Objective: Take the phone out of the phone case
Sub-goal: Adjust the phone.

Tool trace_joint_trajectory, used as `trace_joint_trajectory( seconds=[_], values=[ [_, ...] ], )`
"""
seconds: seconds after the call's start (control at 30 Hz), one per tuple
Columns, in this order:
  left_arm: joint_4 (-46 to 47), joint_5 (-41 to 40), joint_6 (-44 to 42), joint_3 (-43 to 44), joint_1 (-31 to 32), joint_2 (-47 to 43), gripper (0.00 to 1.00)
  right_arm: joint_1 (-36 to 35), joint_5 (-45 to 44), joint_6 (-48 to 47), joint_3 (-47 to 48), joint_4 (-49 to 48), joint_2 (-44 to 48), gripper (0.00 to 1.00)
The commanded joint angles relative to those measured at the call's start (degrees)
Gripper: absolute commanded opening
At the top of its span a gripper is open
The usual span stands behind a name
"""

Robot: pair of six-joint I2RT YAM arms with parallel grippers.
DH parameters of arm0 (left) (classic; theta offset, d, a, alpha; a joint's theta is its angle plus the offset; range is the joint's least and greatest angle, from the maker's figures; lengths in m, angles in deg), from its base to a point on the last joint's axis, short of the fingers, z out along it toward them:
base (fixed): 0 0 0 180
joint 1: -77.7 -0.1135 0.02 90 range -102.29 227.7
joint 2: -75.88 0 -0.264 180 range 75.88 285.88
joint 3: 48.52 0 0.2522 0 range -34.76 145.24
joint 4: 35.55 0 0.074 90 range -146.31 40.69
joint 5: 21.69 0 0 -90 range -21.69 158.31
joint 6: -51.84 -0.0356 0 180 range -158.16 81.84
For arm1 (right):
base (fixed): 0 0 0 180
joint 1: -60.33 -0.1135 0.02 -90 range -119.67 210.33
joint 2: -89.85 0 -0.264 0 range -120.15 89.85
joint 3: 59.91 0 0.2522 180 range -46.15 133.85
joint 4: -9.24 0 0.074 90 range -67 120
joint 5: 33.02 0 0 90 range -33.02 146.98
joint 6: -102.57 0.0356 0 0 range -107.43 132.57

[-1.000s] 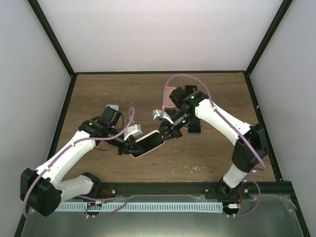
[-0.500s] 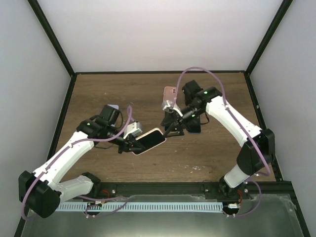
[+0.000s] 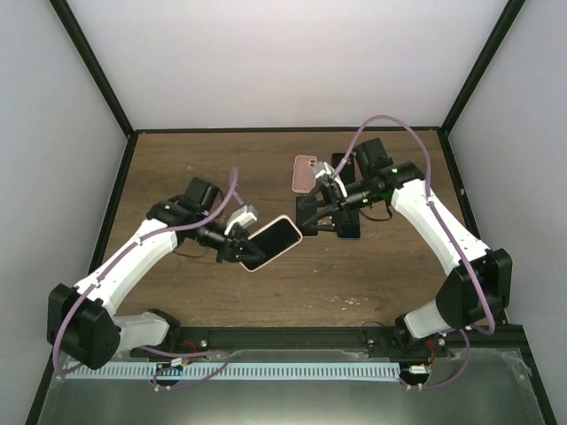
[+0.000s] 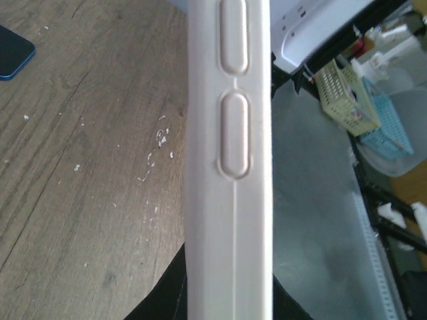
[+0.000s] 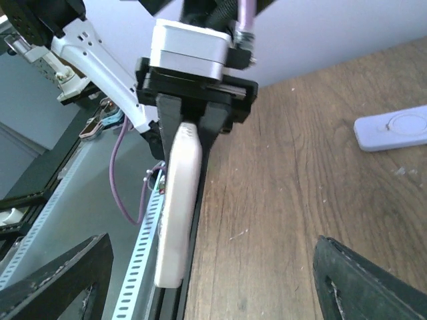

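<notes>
My left gripper (image 3: 237,251) is shut on one end of the beige phone case (image 4: 230,167), which it holds above the table. The phone (image 3: 273,239) sits inside the case, dark screen up. In the left wrist view the case stands edge-on, its two side buttons showing, and dark fingers (image 4: 160,300) clamp its bottom end. My right gripper (image 3: 307,220) hangs open just right of the case's free end, not touching it. The right wrist view shows the case (image 5: 179,207) edge-on ahead of that gripper (image 5: 213,293), with nothing between its fingers.
A pink case (image 3: 306,173) lies flat on the wooden table (image 3: 177,168) behind the right gripper. A dark blue phone (image 3: 348,230) lies under the right arm. Black frame posts and white walls ring the table.
The right gripper opened, let go of the case's free end and drew back to the right. The left gripper kept its hold and shifted the cased phone slightly up and right.
</notes>
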Motion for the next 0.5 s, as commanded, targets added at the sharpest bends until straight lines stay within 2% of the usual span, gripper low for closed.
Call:
trace_joint_trajectory(
  seconds=[0.0, 0.13, 0.23, 0.4, 0.47],
  values=[
    [11.5, 10.0, 10.5, -0.9, -3.7, -0.6, 0.00, 0.3, 5.1, 8.7, 1.4, -9.5, 0.2, 0.80],
    [32.7, 6.8, 27.6, -6.0, -5.2, -6.2, 0.00, 0.3, 7.6, 20.4, 0.4, -20.9, 0.0, 0.81],
    [46.6, 5.2, 40.6, -8.9, -5.5, -7.9, 0.00, 0.3, 5.0, 32.5, -1.4, -33.4, 0.3, 0.81],
    [53.0, 2.9, 47.6, -8.2, -6.7, -6.6, 0.00, 0.3, 7.1, 48.4, -1.2, -45.8, -1.6, 0.80],
    [55.9, 2.9, 50.7, -8.5, -7.5, -6.4, 0.00, 0.0, 7.5, 51.4, -1.4, -48.8, -1.5, 0.80]
  ],
)
